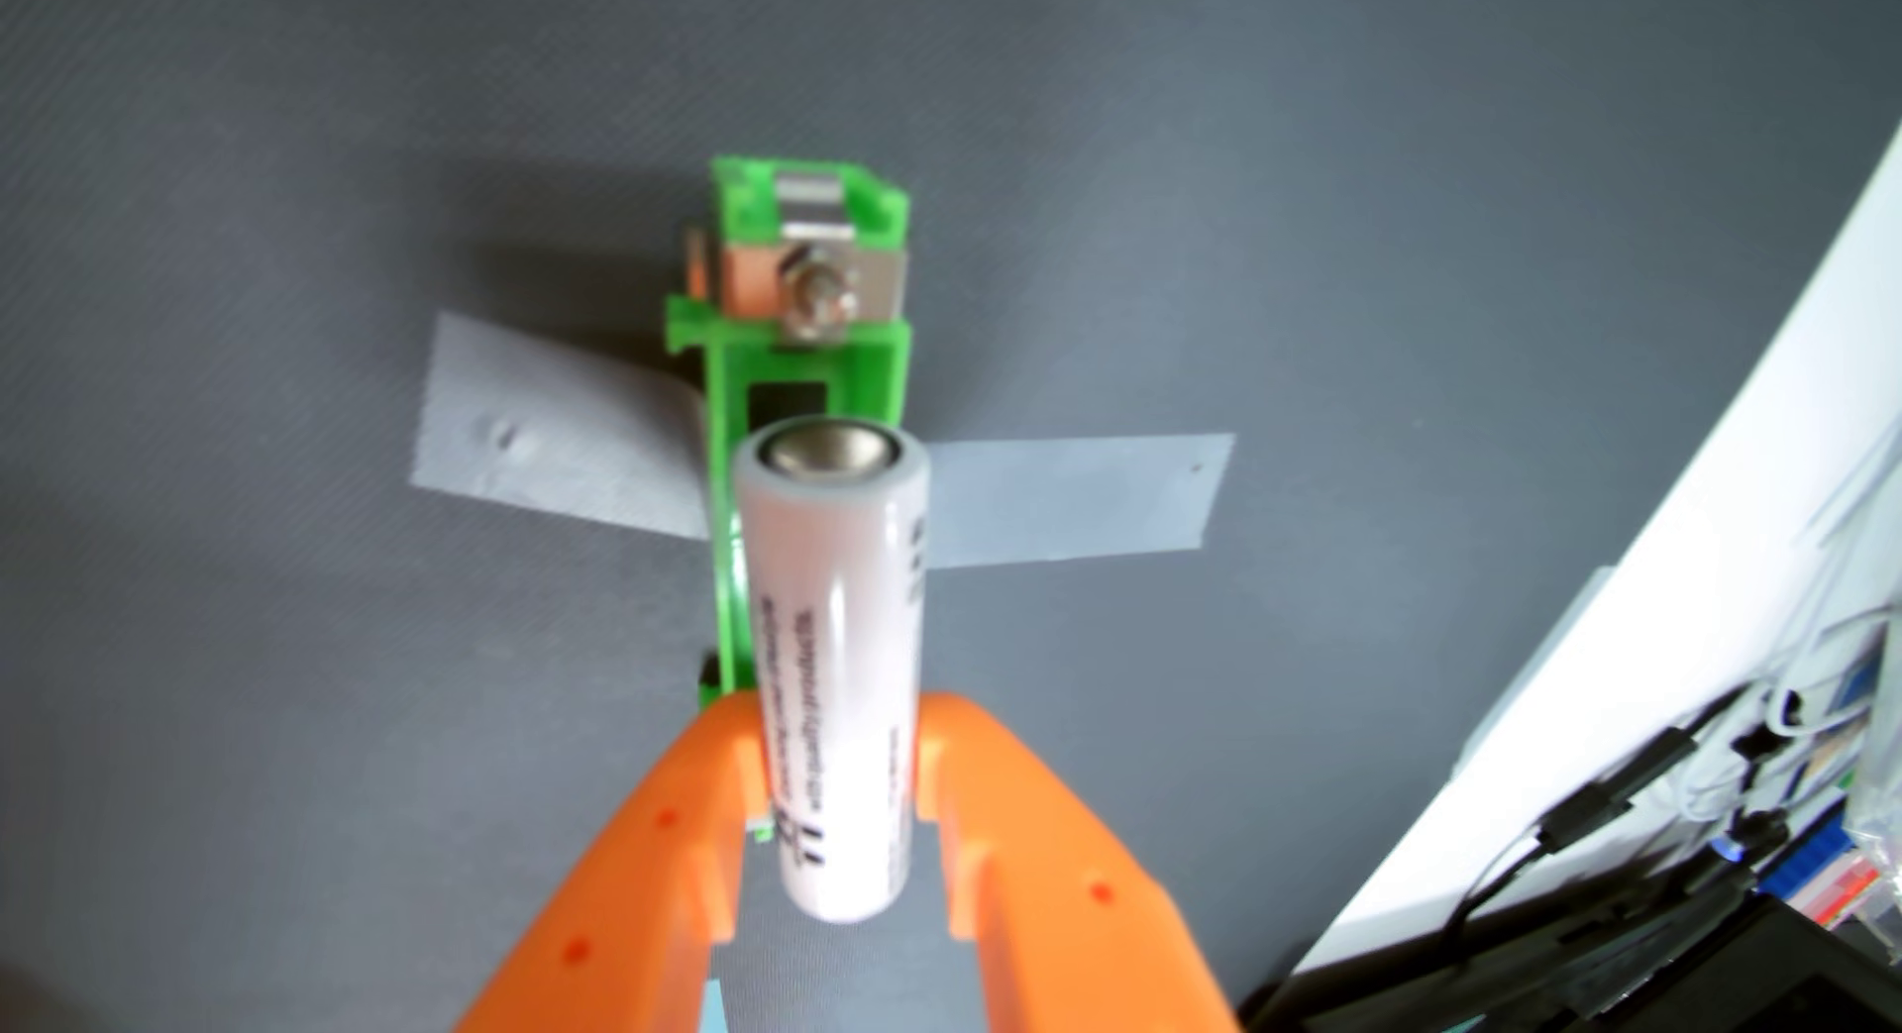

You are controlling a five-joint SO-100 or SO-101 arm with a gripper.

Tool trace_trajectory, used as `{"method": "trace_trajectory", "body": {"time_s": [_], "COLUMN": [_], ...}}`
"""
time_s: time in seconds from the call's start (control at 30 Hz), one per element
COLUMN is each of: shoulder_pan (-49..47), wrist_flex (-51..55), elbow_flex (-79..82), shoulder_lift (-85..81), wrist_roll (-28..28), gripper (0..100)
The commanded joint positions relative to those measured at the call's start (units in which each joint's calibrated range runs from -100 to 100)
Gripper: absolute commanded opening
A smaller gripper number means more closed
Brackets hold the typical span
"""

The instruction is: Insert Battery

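In the wrist view my orange gripper (839, 750) is shut on a white cylindrical battery (836, 622) with grey print along its side. The battery points away from the camera, its metal end cap facing up and forward. Under and beyond it lies a green plastic battery holder (803, 323), taped to the grey mat. The battery hangs above the holder's slot and lines up with its length, covering most of the slot. A metal contact clip with a bolt (818, 292) shows at the holder's far end.
Two strips of grey tape (1070, 498) fix the holder to the dark grey mat (309, 683). The mat's edge curves along the right, with a white surface, black cables (1606, 817) and clutter beyond it.
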Motion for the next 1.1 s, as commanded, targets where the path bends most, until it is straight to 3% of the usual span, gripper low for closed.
{"method": "trace_trajectory", "body": {"time_s": [0.0, 1.07], "shoulder_pan": [0.0, 0.8], "wrist_flex": [-0.8, -1.0], "elbow_flex": [0.0, 0.4], "shoulder_lift": [-0.9, -0.9], "wrist_roll": [0.2, -0.3], "gripper": [2, 2]}}
